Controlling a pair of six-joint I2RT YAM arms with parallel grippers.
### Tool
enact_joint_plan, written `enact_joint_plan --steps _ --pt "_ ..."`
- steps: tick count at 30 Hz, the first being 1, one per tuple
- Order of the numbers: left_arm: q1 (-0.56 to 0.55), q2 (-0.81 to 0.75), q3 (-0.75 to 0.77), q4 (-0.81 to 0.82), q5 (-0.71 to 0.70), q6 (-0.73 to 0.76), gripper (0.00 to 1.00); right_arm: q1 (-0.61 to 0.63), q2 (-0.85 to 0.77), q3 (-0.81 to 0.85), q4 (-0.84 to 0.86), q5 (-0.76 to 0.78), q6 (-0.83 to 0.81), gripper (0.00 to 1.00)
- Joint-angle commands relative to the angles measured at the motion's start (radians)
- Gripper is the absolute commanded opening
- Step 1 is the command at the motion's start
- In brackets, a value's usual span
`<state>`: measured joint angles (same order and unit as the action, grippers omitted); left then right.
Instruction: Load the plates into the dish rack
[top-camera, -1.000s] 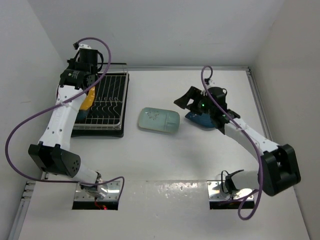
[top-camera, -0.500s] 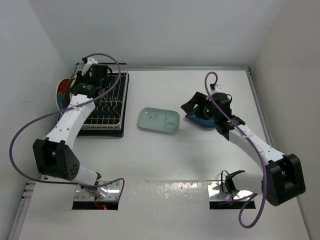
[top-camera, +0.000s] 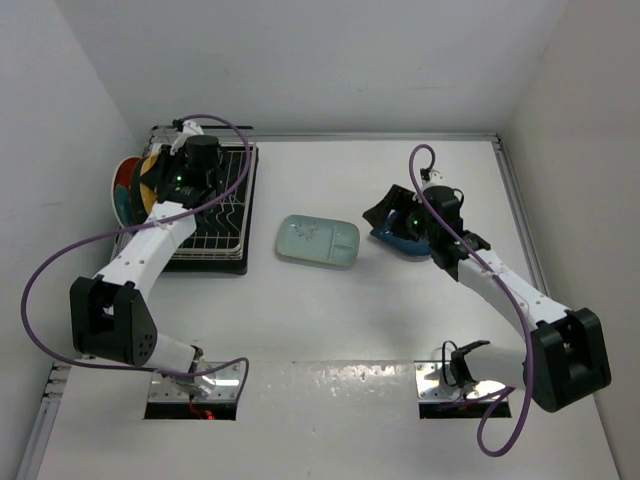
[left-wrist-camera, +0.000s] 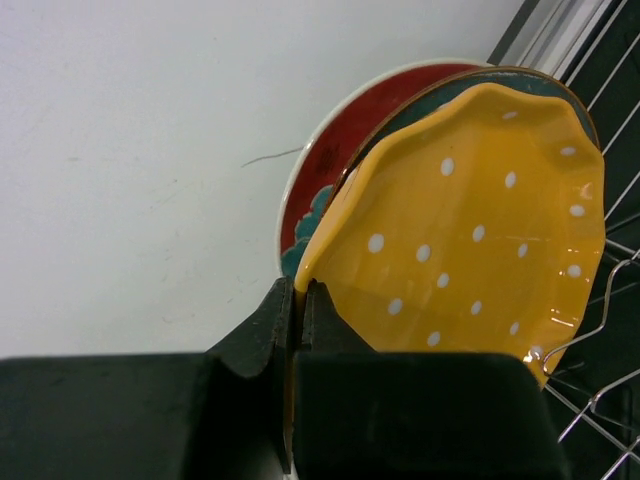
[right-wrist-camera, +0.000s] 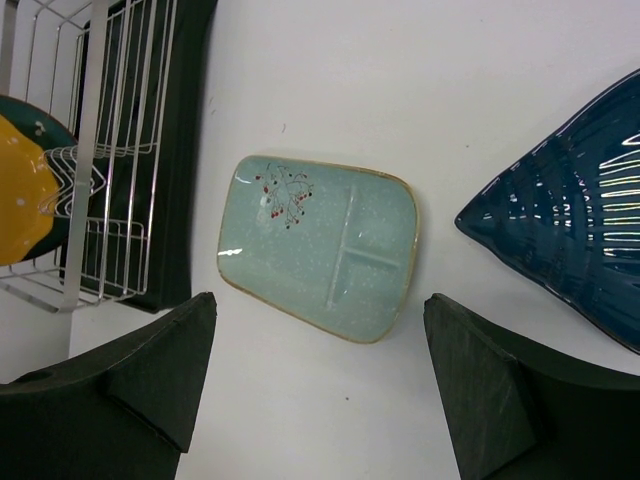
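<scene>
The left tool (left-wrist-camera: 297, 292) pinches the wavy yellow plate (left-wrist-camera: 470, 230) with white dots, standing in the rack (top-camera: 236, 215); the right tool (right-wrist-camera: 318, 305) is open.

Bright, even overhead light. Soft shadows on white table (top-camera: 400, 320). Glare streaks on yellow plate (left-wrist-camera: 470, 230) and blue plate (right-wrist-camera: 580, 230).

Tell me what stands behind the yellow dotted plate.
Behind the yellow plate stands the dark teal plate, with only its rim showing. Behind that is the red floral plate, which shows an edge strip. Most of both faces is covered.
</scene>
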<state>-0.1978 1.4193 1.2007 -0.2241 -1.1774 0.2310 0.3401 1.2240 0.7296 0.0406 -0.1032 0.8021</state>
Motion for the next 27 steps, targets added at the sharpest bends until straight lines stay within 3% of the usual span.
enact_joint_plan --steps 1,8,20,27 --pt "-0.008 -0.057 0.031 0.198 -0.08 0.103 0.0 -0.007 -0.021 0.019 0.007 0.016 -0.021 0.84" --pt "-0.008 -0.048 0.089 0.276 -0.054 0.255 0.0 -0.01 -0.014 0.036 0.004 0.019 -0.038 0.84" --pt "0.005 -0.057 -0.138 0.431 0.045 0.347 0.0 -0.039 -0.054 0.017 -0.01 0.019 -0.049 0.84" --pt "0.015 -0.068 -0.194 0.39 0.143 0.334 0.0 -0.042 -0.058 0.011 -0.005 0.01 -0.044 0.84"
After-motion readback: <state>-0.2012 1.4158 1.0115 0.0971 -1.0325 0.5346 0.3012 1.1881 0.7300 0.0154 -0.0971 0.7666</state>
